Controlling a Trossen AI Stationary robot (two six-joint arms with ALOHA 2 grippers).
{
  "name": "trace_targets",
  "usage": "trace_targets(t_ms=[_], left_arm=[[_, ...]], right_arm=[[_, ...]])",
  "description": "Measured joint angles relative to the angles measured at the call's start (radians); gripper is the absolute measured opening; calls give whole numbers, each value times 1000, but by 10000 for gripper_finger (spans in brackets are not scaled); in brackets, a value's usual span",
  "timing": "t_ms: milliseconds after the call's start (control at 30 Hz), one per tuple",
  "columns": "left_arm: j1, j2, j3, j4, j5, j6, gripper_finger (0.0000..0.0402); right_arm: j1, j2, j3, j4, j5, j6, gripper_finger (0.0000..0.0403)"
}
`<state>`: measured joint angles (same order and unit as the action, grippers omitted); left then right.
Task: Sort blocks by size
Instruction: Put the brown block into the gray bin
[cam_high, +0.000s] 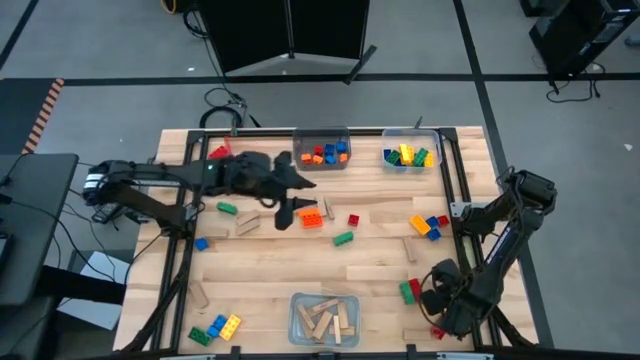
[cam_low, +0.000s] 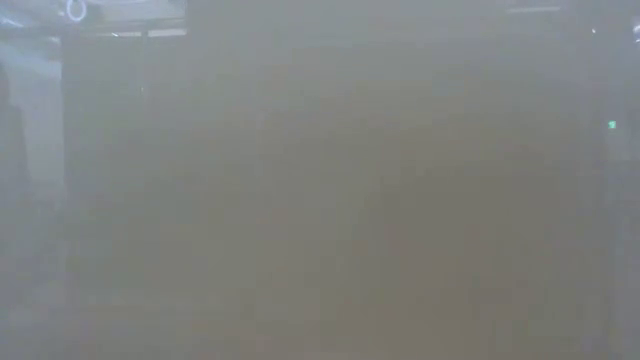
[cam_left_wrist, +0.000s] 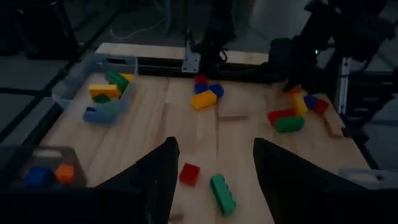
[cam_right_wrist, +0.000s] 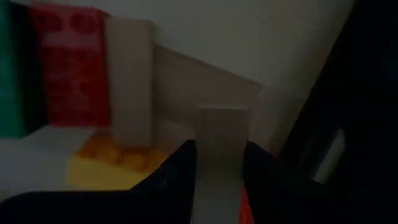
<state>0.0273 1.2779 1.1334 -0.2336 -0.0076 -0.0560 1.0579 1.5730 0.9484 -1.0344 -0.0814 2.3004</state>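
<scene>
- Three clear bins sit on the table (cam_high: 260, 255): two at the far edge holding coloured bricks (cam_high: 322, 154), and one at the near edge holding tan wooden blocks (cam_high: 325, 322); loose blocks lie scattered between them.
- On the left, the left gripper (cam_high: 292, 212) hangs over the table's middle with its fingers spread and nothing between them. A red brick (cam_left_wrist: 189, 173) and a green brick (cam_left_wrist: 222, 194) lie just ahead of its fingertips, the green one with its long axis running roughly away from the wrist camera.
- An orange brick (cam_high: 311, 217) lies just beside that gripper in the high view.
- On the right, the right gripper (cam_right_wrist: 219, 163) is low at the near right corner, its fingers flanking a tan wooden block (cam_right_wrist: 219, 140) that stands between them, long axis in line with the fingers.
- Whether the pads already clamp that block I cannot tell; they look very near or touching.
- I judge the right arm is far the nearer for this piece; the wooden-block bin lies to its left along the near edge.
</scene>
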Motion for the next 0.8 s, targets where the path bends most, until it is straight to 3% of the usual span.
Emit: trace_targets(t_ms=[233, 400, 600, 800], left_arm=[[-1, -274, -335, 125, 23, -104, 213], [-13, -495, -488, 119, 37, -162, 213], [-20, -719, -568, 41, 59, -209, 213], [-41, -823, -574, -100, 78, -211, 213]], right_arm=[[-54, -1, 180, -149, 18, -12, 116], [-144, -2, 342, -244, 156, -25, 116], [-272, 50, 525, -208, 305, -138, 116], [-373, 283, 790, -175, 315, -299, 116]])
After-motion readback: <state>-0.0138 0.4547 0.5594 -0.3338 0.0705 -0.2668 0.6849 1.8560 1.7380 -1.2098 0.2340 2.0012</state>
